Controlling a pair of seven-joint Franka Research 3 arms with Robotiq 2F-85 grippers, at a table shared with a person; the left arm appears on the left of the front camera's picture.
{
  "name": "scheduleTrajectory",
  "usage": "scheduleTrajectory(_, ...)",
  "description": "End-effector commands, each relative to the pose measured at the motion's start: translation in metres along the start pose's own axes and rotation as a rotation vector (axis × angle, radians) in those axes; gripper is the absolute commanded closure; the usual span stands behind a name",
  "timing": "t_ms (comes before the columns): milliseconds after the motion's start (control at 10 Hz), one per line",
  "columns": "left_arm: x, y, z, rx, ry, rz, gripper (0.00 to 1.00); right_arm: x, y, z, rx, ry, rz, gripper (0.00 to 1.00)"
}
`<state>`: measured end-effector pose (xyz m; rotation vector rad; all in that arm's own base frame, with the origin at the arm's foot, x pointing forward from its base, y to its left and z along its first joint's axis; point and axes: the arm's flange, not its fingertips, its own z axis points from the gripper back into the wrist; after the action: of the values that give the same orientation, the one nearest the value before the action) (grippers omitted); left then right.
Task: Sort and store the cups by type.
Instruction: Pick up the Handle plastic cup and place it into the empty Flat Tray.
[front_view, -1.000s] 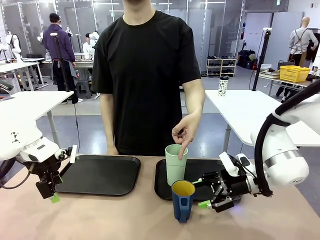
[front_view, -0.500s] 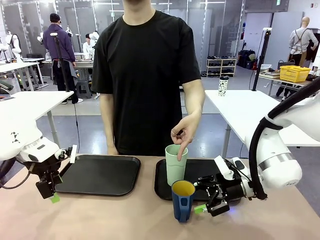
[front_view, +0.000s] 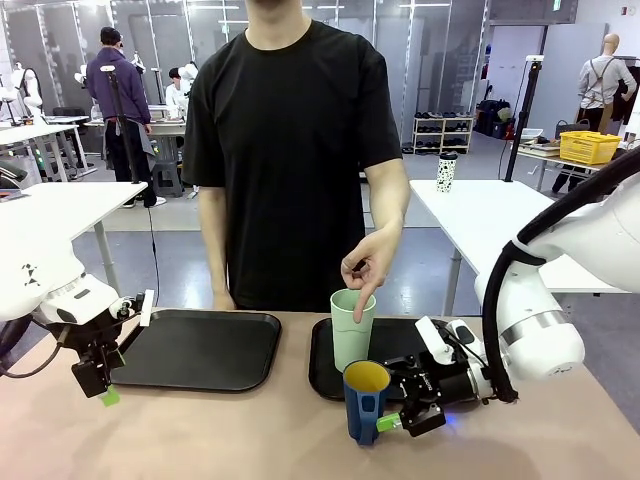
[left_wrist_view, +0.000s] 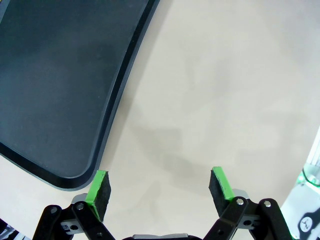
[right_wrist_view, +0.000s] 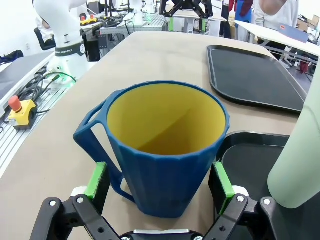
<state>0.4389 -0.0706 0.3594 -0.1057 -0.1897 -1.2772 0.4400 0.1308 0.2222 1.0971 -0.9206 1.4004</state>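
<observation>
The dark blue mug (front_view: 365, 402) with a yellow inside stands on the tan table, in front of the right tray (front_view: 322, 372). My right gripper (front_view: 393, 398) is open at the mug's right side. In the right wrist view its green pads (right_wrist_view: 97, 180) flank the mug (right_wrist_view: 165, 145) without gripping it. The pale green tumbler (front_view: 352, 330) stands upright on the right tray, with the person's hand (front_view: 372, 262) pointing a finger into its rim. The tumbler (right_wrist_view: 300, 150) also rises at the right edge of the right wrist view. My left gripper (front_view: 100, 378) hangs open by the left tray's corner (left_wrist_view: 75, 177), holding nothing.
The left black tray (front_view: 205, 347) lies bare at the far left of the table. The person stands at the far edge behind both trays. Bare tabletop (left_wrist_view: 215, 90) spreads in front of the left gripper (left_wrist_view: 160, 184). A red stop button (right_wrist_view: 15, 104) sits off the table.
My right gripper has slid left along the table towards the blue mug, and its fingers now stand on both sides of it. The left arm has stayed still.
</observation>
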Motion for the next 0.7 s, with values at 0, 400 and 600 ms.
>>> scheduleTrajectory(0,-0.003,0.001,0.0,0.0,-0.016,-0.016,0.0,-0.002,-0.008,-0.008,0.003,-0.022,0.008,0.0)
scheduleTrajectory(400,-0.003,0.001,0.0,0.0,-0.016,-0.016,0.0,-0.004,-0.005,-0.017,0.018,-0.053,0.013,0.0)
scheduleTrajectory(600,-0.003,0.001,0.0,0.0,-0.016,-0.016,0.0,-0.005,-0.006,-0.022,0.025,-0.061,0.018,0.0)
